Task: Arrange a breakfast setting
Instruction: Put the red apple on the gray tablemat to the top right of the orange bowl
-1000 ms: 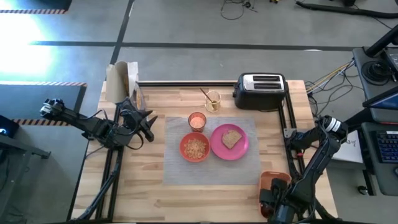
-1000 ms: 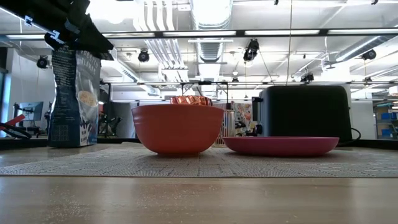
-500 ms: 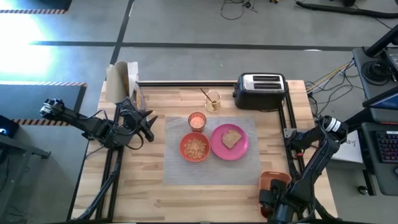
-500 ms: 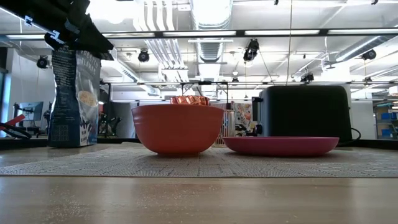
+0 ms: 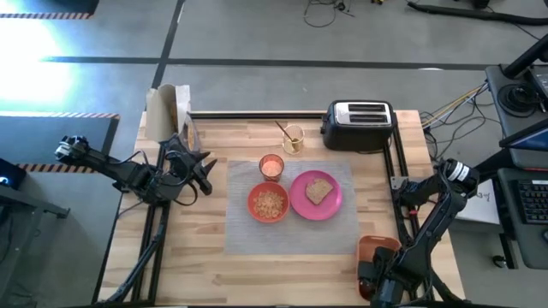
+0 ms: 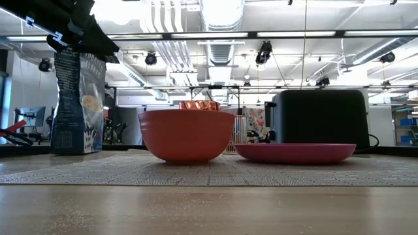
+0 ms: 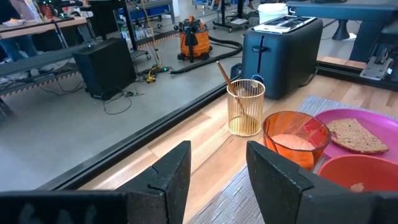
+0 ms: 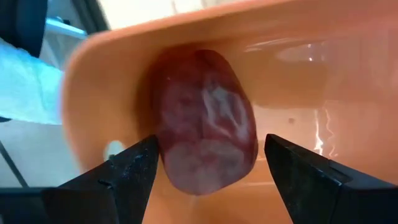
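Observation:
The round pink plate (image 5: pixel 330 204) lies on a grey mat and carries the brown toast slice (image 5: pixel 319 190). Left of it stands the orange-red bowl (image 5: pixel 269 204), and behind that the small orange cup (image 5: pixel 271 166). The gold spoon (image 5: pixel 282 130) stands in a wire holder. The small dark red fruit (image 8: pixel 205 137) lies in the orange tray (image 5: pixel 377 248) at the table's near right. My right gripper (image 8: pixel 208 168) is open down in the tray, one finger on each side of the fruit. My left gripper (image 5: pixel 204 171) is open and empty at the table's left. My right gripper has its two fingers (image 8: pixel 134 171) on either side of the dark red fruit, which lies on the tray's floor. I cannot tell whether either finger touches the fruit.
A black-and-silver toaster (image 5: pixel 358 125) stands at the far right of the table. A cereal bag (image 5: pixel 167 109) stands at the far left corner. The wire holder (image 5: pixel 293 139) stands behind the cup. Bare wood shows along the table's near side.

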